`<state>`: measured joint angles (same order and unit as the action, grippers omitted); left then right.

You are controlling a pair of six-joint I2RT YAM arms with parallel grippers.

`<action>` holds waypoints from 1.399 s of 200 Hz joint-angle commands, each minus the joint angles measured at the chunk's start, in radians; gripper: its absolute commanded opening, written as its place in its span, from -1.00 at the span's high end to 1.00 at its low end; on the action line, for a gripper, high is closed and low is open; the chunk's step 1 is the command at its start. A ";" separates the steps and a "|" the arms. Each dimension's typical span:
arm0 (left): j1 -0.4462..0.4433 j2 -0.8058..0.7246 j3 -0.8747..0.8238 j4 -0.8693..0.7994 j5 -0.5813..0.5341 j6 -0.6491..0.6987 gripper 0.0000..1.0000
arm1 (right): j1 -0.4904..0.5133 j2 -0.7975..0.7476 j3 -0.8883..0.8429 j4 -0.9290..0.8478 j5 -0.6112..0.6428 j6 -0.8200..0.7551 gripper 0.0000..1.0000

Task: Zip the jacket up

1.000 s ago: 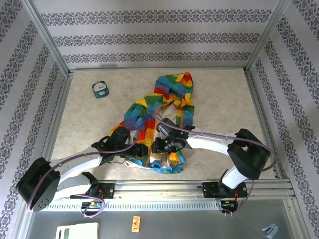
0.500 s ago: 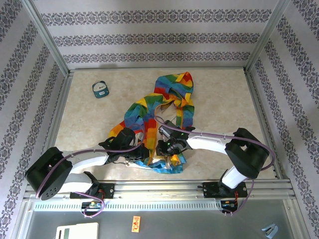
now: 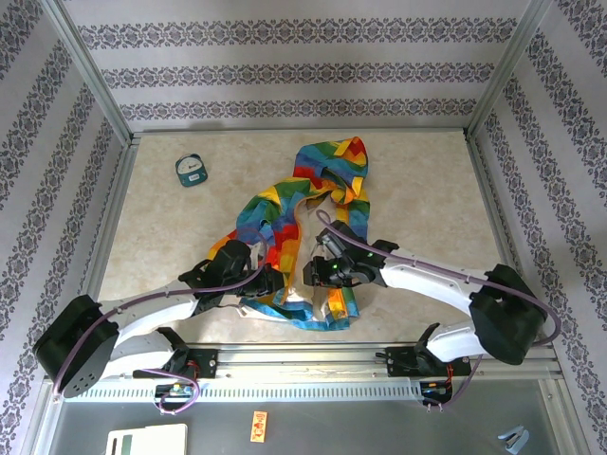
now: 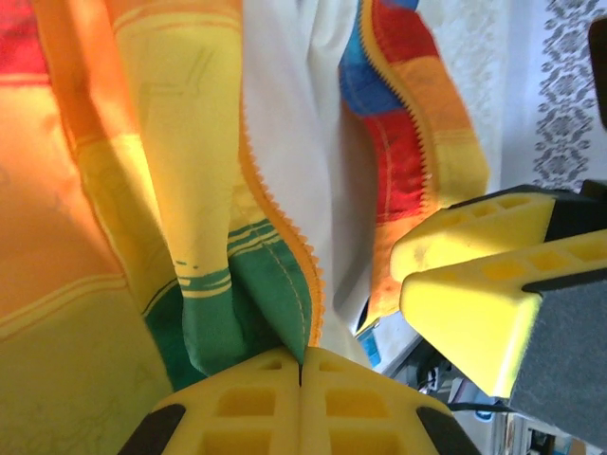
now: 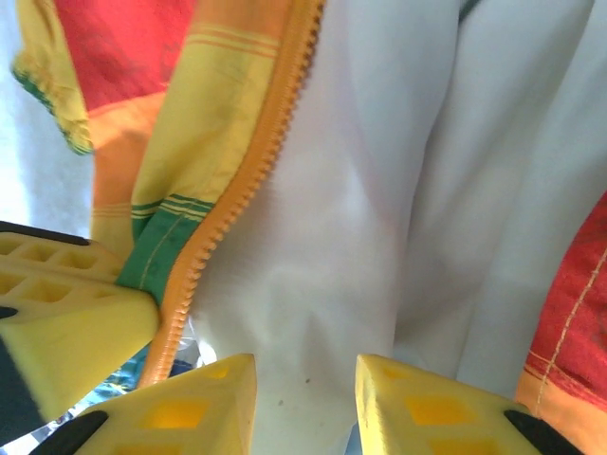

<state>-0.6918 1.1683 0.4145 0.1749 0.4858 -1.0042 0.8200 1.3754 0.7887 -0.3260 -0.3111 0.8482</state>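
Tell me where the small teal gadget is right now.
In the top view the teal gadget lies on the far left of the table, near its back-left corner, apart from the rainbow jacket to its right.

Pale wallpaper (image 3: 285, 57) with grey ornamental bands covers the three walls of the enclosure, framed by slanting aluminium posts (image 3: 90, 71). The tabletop (image 3: 417, 190) is beige, faintly marbled and brightly, evenly lit. A metal rail (image 3: 313, 358) runs along its near edge.
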 commanded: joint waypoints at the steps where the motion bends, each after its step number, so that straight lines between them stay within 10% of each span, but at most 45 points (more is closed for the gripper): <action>1: 0.009 -0.010 -0.007 0.113 -0.027 -0.058 1.00 | -0.008 -0.012 0.015 0.041 -0.008 0.045 0.32; 166: 0.009 0.028 -0.051 0.262 0.014 -0.113 1.00 | -0.027 0.153 -0.037 0.446 -0.131 0.280 0.30; 189: 0.009 0.042 -0.057 0.281 0.017 -0.119 1.00 | -0.027 0.166 -0.036 0.480 -0.152 0.293 0.73; 202: 0.009 0.043 -0.057 0.283 0.017 -0.118 0.87 | -0.027 0.161 -0.034 0.480 -0.150 0.285 1.00; 239: 0.021 -0.006 -0.033 0.189 0.022 -0.080 0.28 | -0.040 0.113 0.001 0.378 -0.114 0.217 1.00; 280: 0.052 -0.138 0.018 -0.034 -0.012 0.003 0.11 | -0.059 0.082 0.044 0.318 -0.124 0.183 1.00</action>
<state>-0.6636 1.1084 0.3832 0.2771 0.4919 -1.0744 0.7746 1.4925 0.7860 0.0330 -0.4328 1.0733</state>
